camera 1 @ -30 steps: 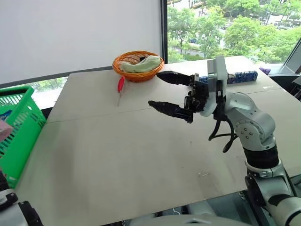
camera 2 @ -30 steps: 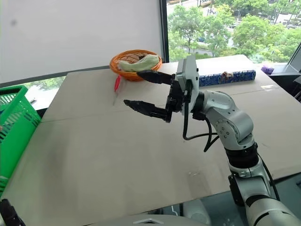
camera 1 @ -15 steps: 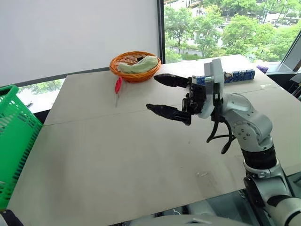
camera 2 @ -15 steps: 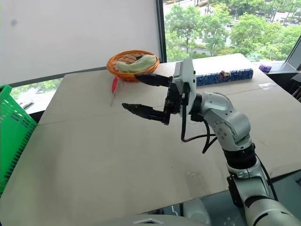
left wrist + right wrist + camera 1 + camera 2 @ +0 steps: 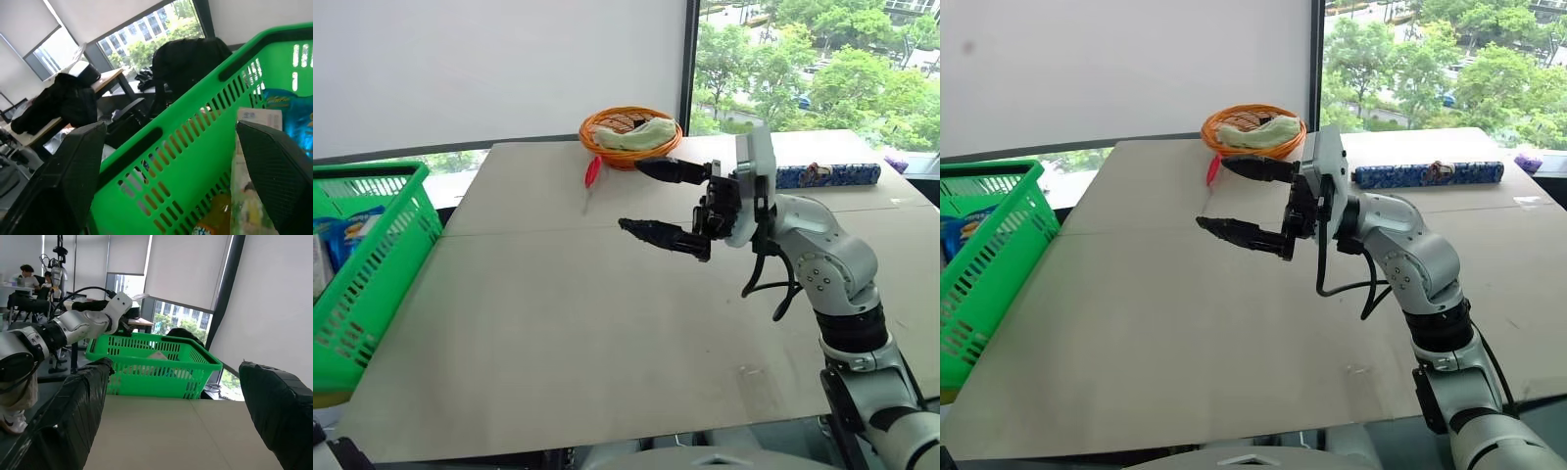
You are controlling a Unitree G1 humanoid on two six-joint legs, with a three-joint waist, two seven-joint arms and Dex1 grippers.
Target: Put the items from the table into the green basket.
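Over the green basket, the left gripper is spread wide, empty; the right gripper is held open, empty, above the tabletop.

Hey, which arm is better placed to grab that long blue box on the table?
Right, probably. The right claw hangs open above the table, nearer the long blue box. The left claw is open at the green basket, beside the table's left edge.

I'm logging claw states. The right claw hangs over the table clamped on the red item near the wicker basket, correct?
Not quite. The right claw does hang over the table, but it is open and holds nothing; the red item lies on the table beside the wicker basket. The left eye view shows it.
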